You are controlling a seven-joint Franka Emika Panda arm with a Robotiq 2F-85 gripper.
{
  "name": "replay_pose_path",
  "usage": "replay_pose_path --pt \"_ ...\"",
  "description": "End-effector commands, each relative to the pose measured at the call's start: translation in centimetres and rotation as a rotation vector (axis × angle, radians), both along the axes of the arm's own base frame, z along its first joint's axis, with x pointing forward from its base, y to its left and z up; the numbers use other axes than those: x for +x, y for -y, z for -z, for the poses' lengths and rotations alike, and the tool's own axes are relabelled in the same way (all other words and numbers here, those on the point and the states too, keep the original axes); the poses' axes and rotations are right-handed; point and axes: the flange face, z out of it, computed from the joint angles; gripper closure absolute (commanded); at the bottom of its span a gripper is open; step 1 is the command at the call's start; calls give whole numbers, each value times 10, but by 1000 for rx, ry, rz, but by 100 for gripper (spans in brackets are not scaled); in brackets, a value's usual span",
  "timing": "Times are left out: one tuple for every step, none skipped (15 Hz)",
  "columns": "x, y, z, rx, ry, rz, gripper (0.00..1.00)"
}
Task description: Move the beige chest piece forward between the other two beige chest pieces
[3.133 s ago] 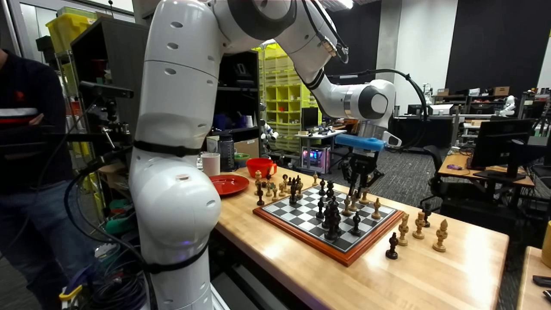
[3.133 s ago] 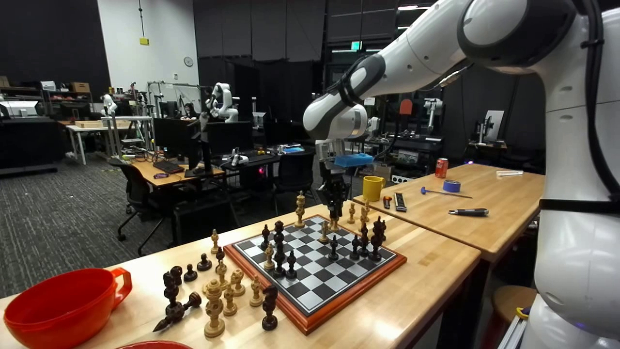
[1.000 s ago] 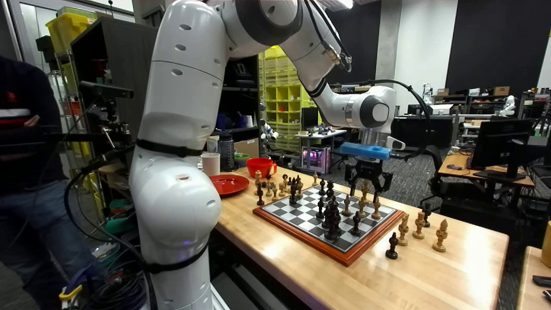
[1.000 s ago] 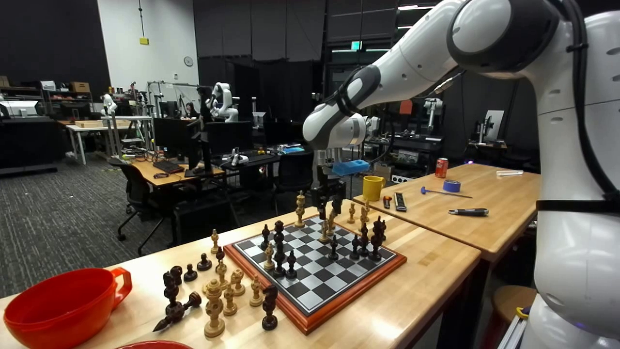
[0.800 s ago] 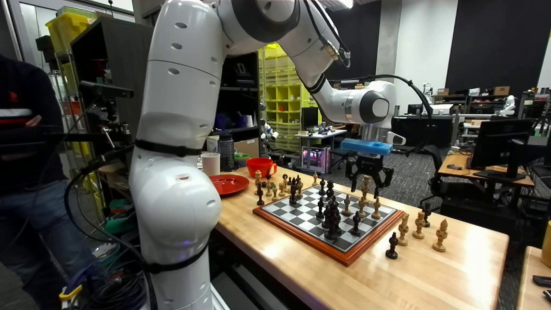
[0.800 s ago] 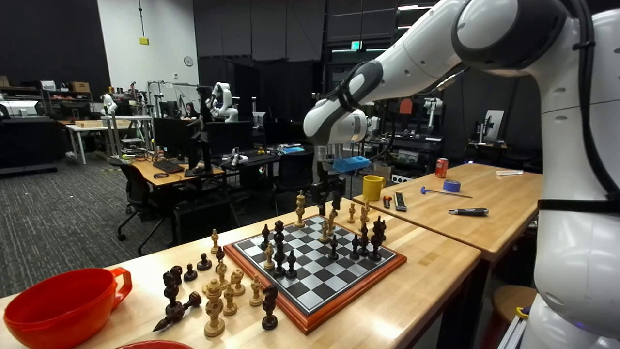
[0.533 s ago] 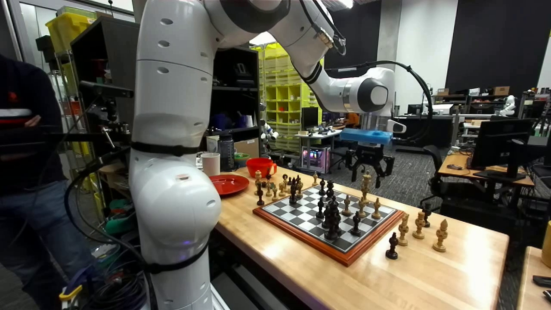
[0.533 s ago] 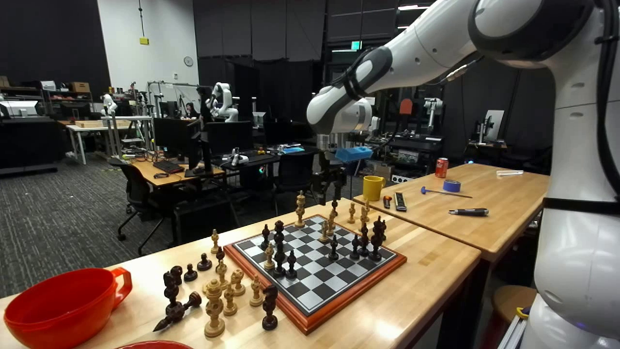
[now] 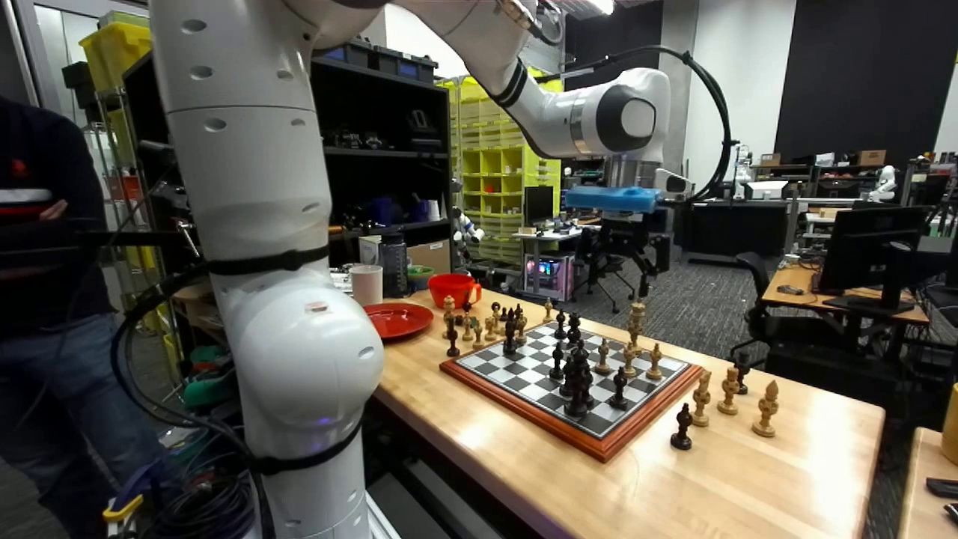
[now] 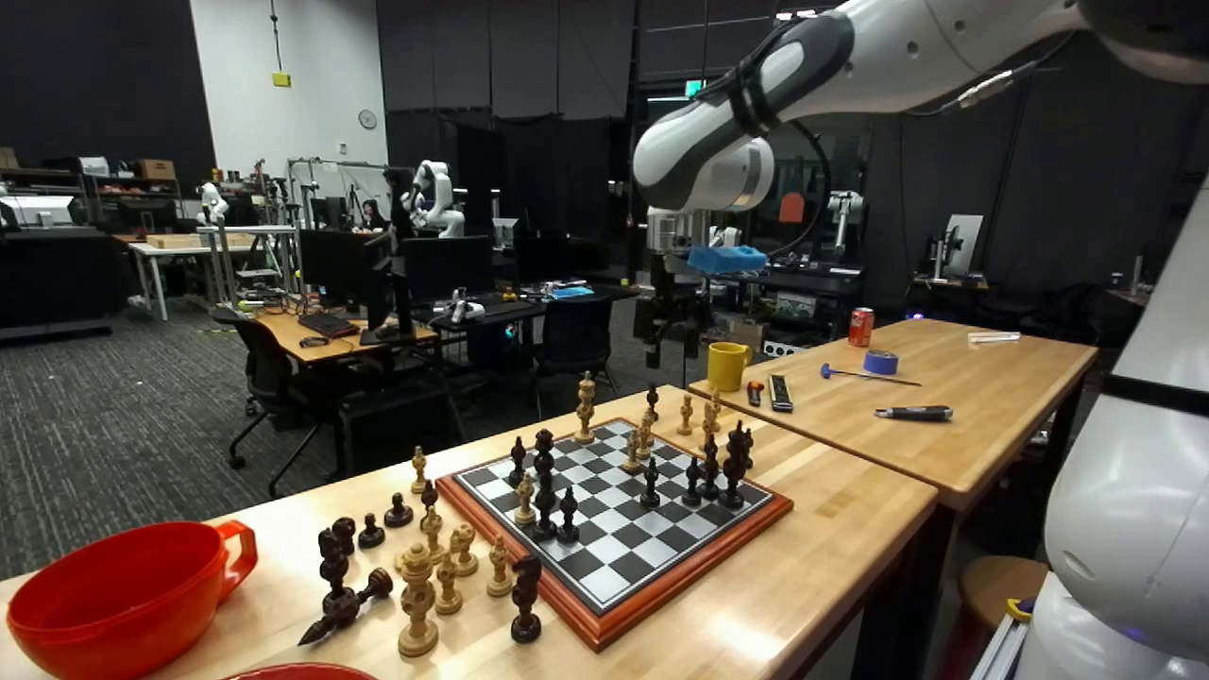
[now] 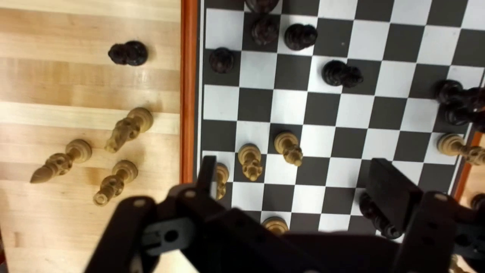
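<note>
Progress: placement judged complete, perhaps only retreat remaining | wrist view, left to right: left beige pawn (image 11: 223,173), partly hidden | middle beige pawn (image 11: 251,162), presumably the task's piece, on the chessboard (image 11: 188,83) between its neighbours, touching neither; upright, long axis vertical, head up | right beige pawn (image 11: 289,149) | gripper (image 11: 297,174) above, spread wide, holding nothing
</note>
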Motion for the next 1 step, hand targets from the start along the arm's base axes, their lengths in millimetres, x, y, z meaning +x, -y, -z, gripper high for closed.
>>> replay_pose_path --pt "-11 -4 -7 3 -11 -4 0"
